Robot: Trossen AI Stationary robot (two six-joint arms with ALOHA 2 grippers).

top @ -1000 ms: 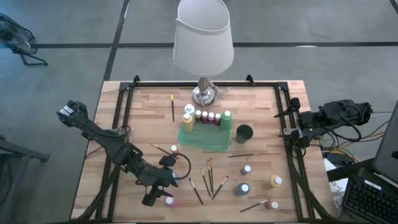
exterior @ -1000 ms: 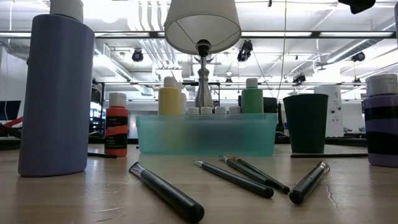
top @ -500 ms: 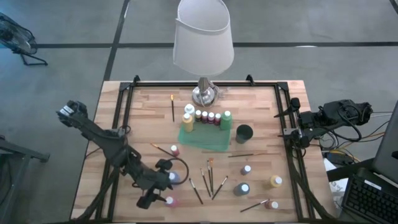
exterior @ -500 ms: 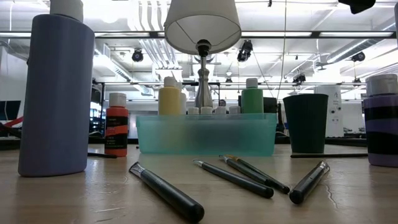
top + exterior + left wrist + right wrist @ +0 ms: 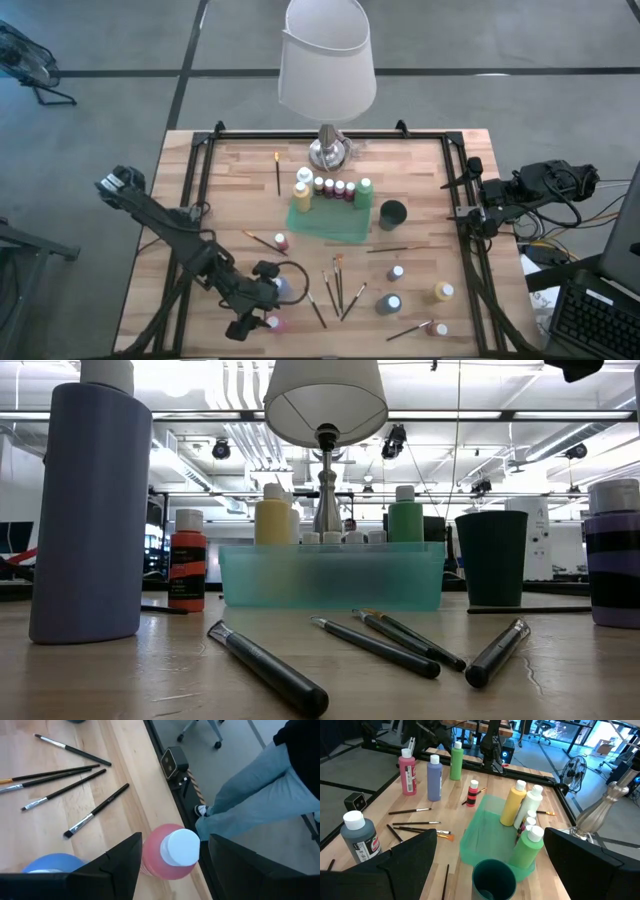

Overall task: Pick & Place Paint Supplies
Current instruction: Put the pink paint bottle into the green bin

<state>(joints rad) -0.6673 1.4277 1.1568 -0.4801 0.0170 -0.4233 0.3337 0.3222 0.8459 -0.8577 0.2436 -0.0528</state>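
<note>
A pink paint bottle (image 5: 172,855) with a white cap stands upright near the table's near edge. My left gripper (image 5: 175,840) is open, one finger on either side of it; I see no hold. A blue bottle (image 5: 281,287) stands just beyond the pink bottle. The green tray (image 5: 330,225) at mid-table holds yellow (image 5: 302,195), green (image 5: 364,190) and small maroon bottles. Several brushes (image 5: 336,285) lie on the wood near the tray. My right gripper (image 5: 490,832) is open, raised at the table's right edge.
A white-shaded lamp (image 5: 327,60) stands on its silver base (image 5: 328,152) at the far edge. A dark cup (image 5: 392,213) stands right of the tray. Grey bottles (image 5: 391,303), a yellow one (image 5: 443,291) and a small red one (image 5: 281,241) stand loose. A person's legs (image 5: 260,790) show beside the table.
My left gripper has moved a little toward the table's near edge and down, coming around the pink bottle. The bottles and brushes have kept their places.
</note>
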